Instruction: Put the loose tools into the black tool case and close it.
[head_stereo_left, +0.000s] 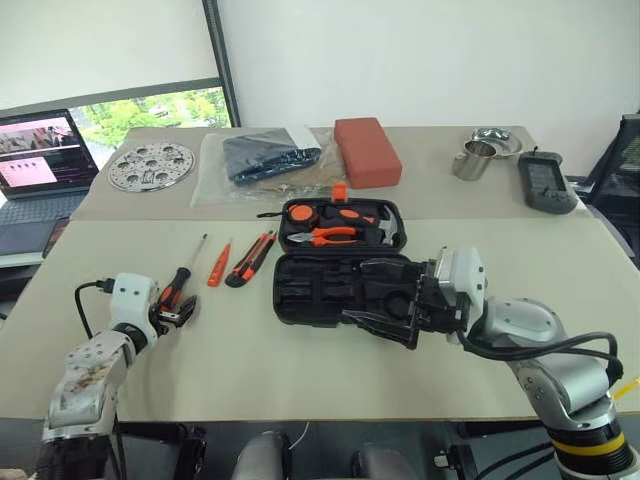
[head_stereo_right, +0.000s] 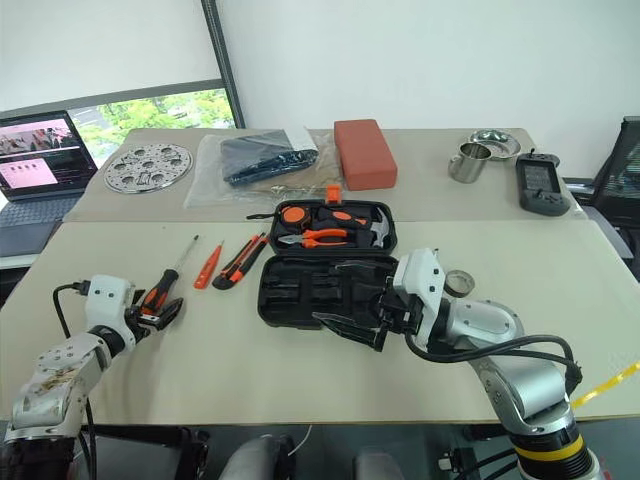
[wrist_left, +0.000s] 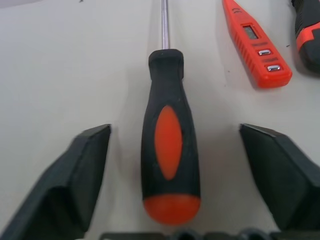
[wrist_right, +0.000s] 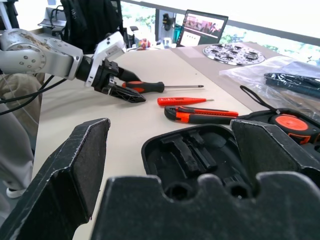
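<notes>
Left arm: extended forward low at the left side; left gripper (head_stereo_left: 172, 313) angled slightly downward, fingers (wrist_left: 75, 180) spread apart, nothing clamped. Right arm: bent across the front; right gripper (head_stereo_left: 385, 315) held level, pointed leftward, fingers (wrist_right: 75, 175) parted wide, empty.

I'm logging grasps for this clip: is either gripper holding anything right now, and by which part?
Nothing is held. The left gripper straddles the screwdriver handle with fingers apart; the right gripper is open.

light: bright, even daylight | shadows: soft | focus: sharp | glare: none
</notes>
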